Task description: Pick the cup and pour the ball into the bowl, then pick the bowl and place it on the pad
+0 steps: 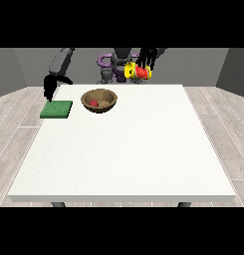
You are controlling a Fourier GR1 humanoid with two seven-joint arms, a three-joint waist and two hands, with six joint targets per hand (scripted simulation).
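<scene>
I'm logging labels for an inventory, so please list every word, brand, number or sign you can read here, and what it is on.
None: no readable text anywhere.
Green pad: plain.
Wooden bowl with the red ball in it: no marking.
Yellow cup, held by the hand at the view's right: no lettering visible.
White table: blank.

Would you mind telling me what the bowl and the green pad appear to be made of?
The bowl looks wooden: brown, matte, with a darker inside, though it may be imitation. The pad looks like foam or rubber: flat, uniformly green, no shine. Neither can be settled by look alone.
</scene>
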